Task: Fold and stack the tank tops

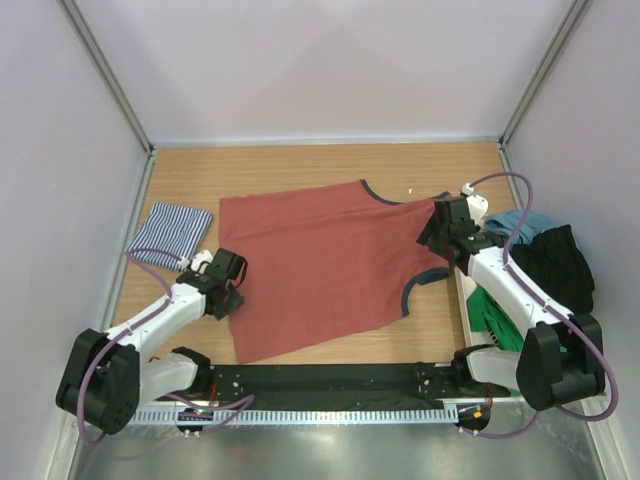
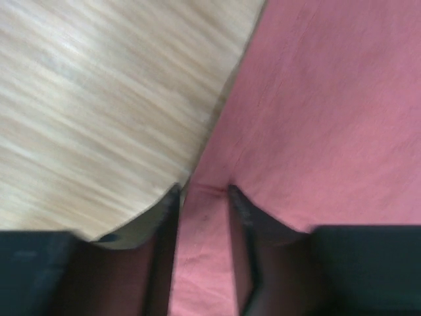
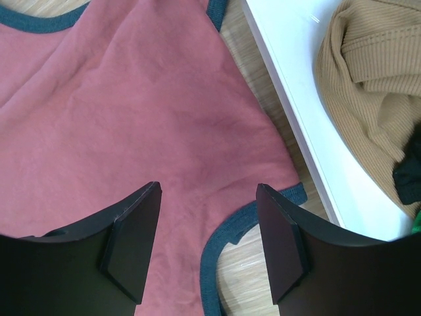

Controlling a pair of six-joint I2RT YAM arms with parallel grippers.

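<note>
- Striped tank top (image 1: 172, 232), left on the table (image 1: 300, 165): folded, I'd say.
- Rust-red tank top (image 1: 320, 270) lies flat mid-table; fold and stack pending.
- Left gripper (image 2: 202, 191) narrow astride its edge, grip unclear; right gripper (image 3: 208, 191) wide above it.

Left claw (image 2: 202, 192) is down low, arm bent at the elbow, jaws narrowed to a slim gap. Right claw (image 3: 209, 197) is reaching forward, angled down, its fingers (image 3: 135, 230) spread wide apart.

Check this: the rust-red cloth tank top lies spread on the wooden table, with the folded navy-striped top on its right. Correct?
No. The folded navy-and-white striped cloth top sits on the left of the spread rust-red cloth tank top, as the top external view shows.
</note>
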